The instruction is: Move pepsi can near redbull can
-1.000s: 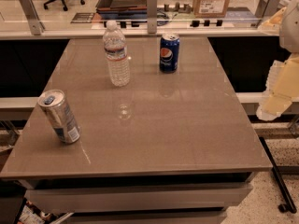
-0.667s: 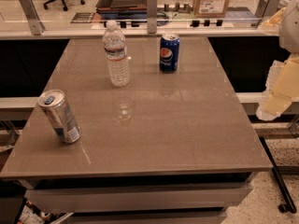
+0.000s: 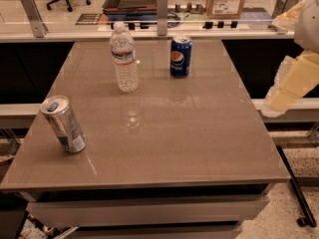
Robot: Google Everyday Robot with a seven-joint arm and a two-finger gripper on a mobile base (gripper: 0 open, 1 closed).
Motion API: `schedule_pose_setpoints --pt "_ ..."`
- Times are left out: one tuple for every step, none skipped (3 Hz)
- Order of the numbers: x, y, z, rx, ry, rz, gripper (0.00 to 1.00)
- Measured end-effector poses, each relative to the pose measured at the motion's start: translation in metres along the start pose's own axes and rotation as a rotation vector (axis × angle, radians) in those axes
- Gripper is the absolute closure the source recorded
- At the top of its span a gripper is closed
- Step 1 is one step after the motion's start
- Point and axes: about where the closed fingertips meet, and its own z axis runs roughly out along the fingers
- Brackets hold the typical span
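By the look of it the task is barely begun. The pepsi can [image 3: 180, 57] stands upright just right of the water bottle [image 3: 124, 58], untouched. The redbull can [image 3: 63, 124] stands well apart, toward the near left of the bottle on the table [image 3: 199, 133]. The gripper [image 3: 291, 81] hangs off the table, far right of the bottle; it is spread wide. Reaching, grasping and carrying all remain. Only the round Pepsi logo is recognisable; the other labels are illegible.

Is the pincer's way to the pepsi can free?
Probably yes: the pincer hangs past the right edge of the table, the pepsi can stands upright near its far edge, and only bare surface lies between; the bottle stands left of it.
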Motion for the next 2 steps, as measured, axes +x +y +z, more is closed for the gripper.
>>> schedule_pose_setpoints --pt "-0.017 -0.028 0.018 0.056 -0.171 0.076 0.0" --pt "-0.033 -0.056 0.039 0.099 -0.336 0.139 0.0"
